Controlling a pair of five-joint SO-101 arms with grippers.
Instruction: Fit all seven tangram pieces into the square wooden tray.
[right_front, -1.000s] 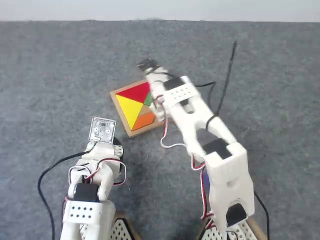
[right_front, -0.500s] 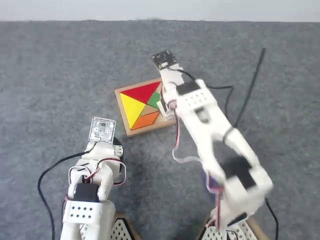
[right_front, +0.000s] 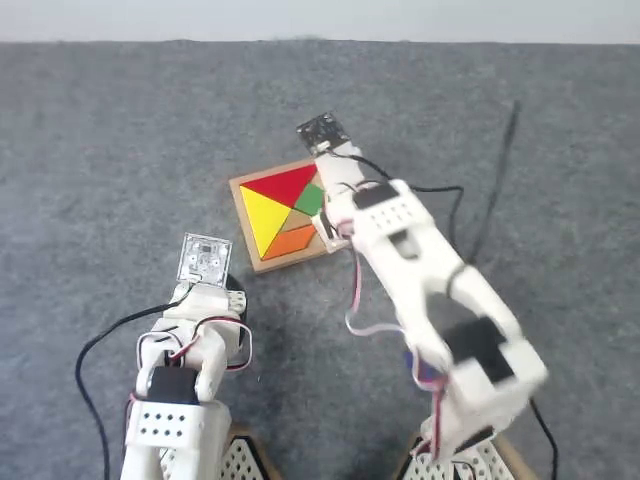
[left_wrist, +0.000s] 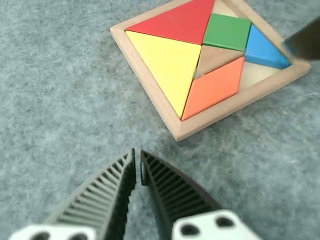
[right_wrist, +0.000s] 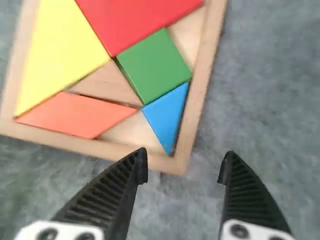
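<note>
1. Reading the square wooden tray (right_front: 243, 222) first: it lies near the middle of the desk (right_front: 100, 150), a little toward the far edge and skewed to the desk's edges.
2. I count six pieces seated in it. The red triangle (right_wrist: 135, 17) and yellow triangle (right_wrist: 55, 55) fill one half. The green square (right_wrist: 152, 65), a plain wood triangle (right_wrist: 100, 82), the orange parallelogram (right_wrist: 70, 115) and the blue triangle (right_wrist: 167, 117) share the other half.
3. Bare tray floor shows in two spots: between the orange parallelogram and the blue triangle, and in the corner beside the red triangle and green square. I judge the puzzle close to done but not closed up.
4. My right gripper (right_wrist: 186, 155) hangs released just outside the tray corner nearest the blue triangle, its jaws spread either side of that corner and holding nothing. It sits there, I think, to nudge the blue triangle or square up the rim.
5. From above, the right arm (right_front: 400, 240) stretches across the desk and covers that side of the tray.
6. My left gripper (left_wrist: 137, 154) is clenched on nothing, parked over bare desk near the tray's yellow side. The left arm (right_front: 190, 350) is folded by the near edge, out of the way.
</note>
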